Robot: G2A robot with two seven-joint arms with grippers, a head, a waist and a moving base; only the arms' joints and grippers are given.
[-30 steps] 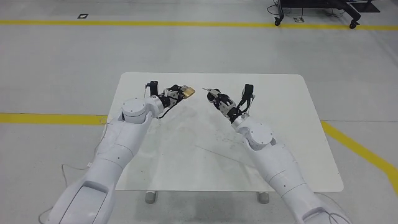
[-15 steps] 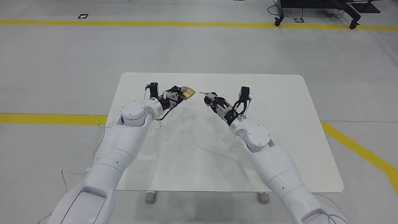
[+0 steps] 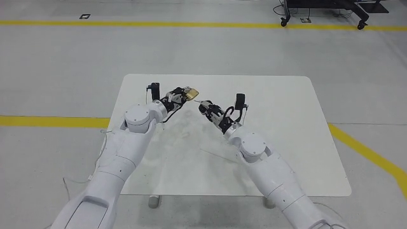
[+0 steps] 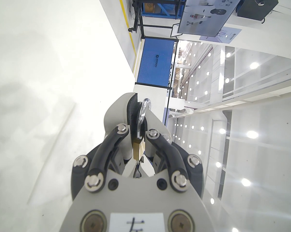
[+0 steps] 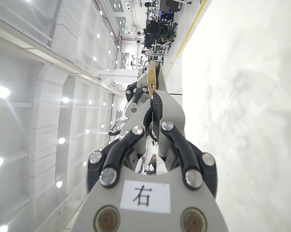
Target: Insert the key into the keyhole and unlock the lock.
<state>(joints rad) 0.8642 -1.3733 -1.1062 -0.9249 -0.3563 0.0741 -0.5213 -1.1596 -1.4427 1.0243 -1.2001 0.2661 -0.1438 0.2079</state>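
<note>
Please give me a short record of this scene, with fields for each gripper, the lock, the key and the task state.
left gripper: fingers shut on the lock, over the table
right gripper: fingers shut on the key
key and lock: the key points at the lock, with a gap between them in the top view
task state: key not yet inserted
</note>
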